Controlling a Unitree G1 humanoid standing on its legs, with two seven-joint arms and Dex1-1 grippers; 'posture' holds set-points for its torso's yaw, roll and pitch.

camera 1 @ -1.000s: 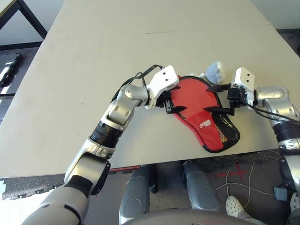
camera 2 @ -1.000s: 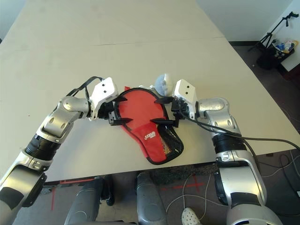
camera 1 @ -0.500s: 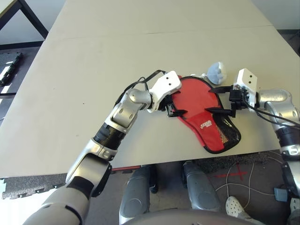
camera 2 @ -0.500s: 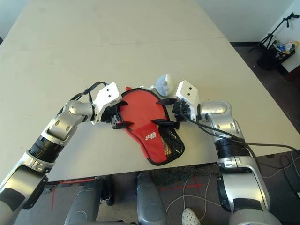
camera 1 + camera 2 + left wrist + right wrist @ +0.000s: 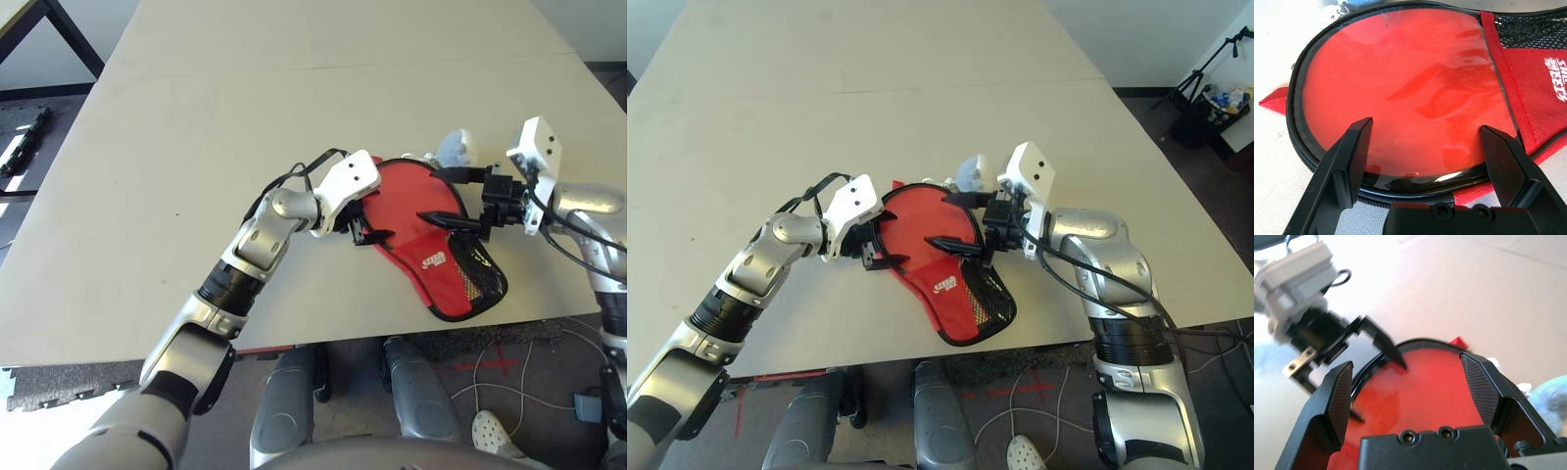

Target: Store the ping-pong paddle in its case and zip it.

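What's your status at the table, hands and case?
Both hands open, left and right, fingers over the case. Case flat on the table, clear window showing red. Pale blue-white lump beside its rounded end, near right hand.

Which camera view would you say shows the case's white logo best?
The left wrist view: the logo appears largest there, though turned sideways. Both eye views show it small on the case.

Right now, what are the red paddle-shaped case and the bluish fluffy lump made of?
The red paddle-shaped case looks like matte woven fabric with shiny clear plastic, going by its weave and glare. The bluish fluffy lump seems soft plush, perhaps; its surface looks fuzzy.
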